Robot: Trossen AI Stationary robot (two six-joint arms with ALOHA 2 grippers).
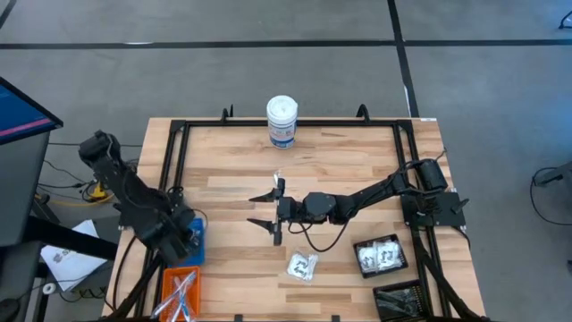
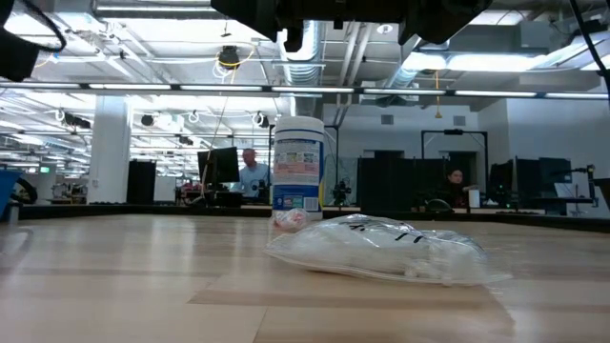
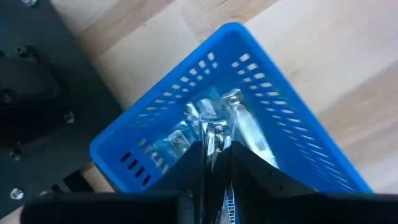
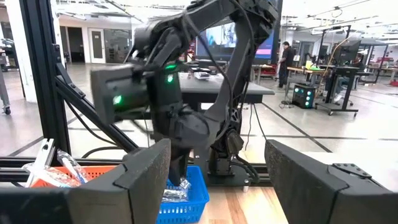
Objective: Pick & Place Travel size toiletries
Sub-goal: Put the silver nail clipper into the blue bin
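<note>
In the left wrist view my left gripper (image 3: 216, 152) points down over the blue bin (image 3: 298, 143) at the table's near left and is shut on a small silver-blue tube (image 3: 214, 132). More silver-blue tubes (image 3: 245, 127) lie on the bin's floor. From above, that gripper (image 1: 188, 234) covers part of the bin (image 1: 198, 241). My right gripper (image 1: 264, 210) hangs open and level above the table's middle, touching nothing. A clear crinkly packet (image 1: 302, 266) with white contents lies flat on the wood near the front edge, and it also shows in the low view (image 2: 381, 250). My left gripper pinches the silver-blue tube's crimped end (image 3: 216, 129) between its two fingers, which come from above and point down. The tube sits over the inside of the blue bin. Whether it touches the tubes below, I cannot tell.
A tall white canister (image 1: 281, 121) stands at the far middle. An orange bin (image 1: 179, 291) with sticks sits at the near left corner. A black bin (image 1: 382, 255) with white packets and another black bin (image 1: 398, 300) sit near right. A black frame (image 1: 170, 170) borders the table.
</note>
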